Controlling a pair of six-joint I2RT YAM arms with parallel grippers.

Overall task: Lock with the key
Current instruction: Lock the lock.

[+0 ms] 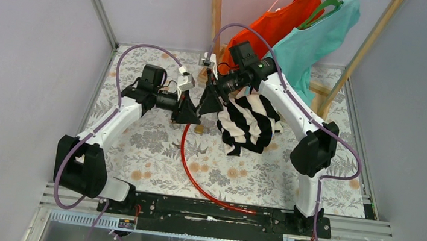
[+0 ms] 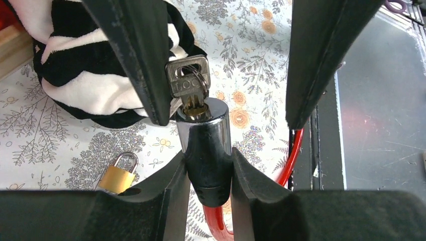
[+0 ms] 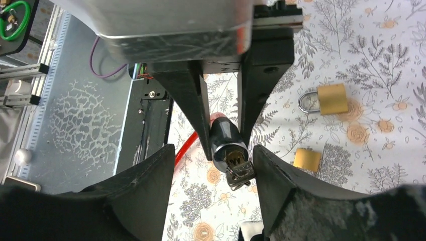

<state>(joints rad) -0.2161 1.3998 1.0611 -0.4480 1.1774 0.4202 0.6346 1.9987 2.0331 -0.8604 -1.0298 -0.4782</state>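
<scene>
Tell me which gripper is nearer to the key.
Right. The right gripper stands open astride the key, one finger close beside its head. The left gripper clamps the lock cylinder just below the key, not on the key itself.

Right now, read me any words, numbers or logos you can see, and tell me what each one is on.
Key: stamped letters, roughly "LOC", blurred and partly covered, so not certain.
Padlock and cable lock: no text shows.
Nothing else is readable.
</scene>
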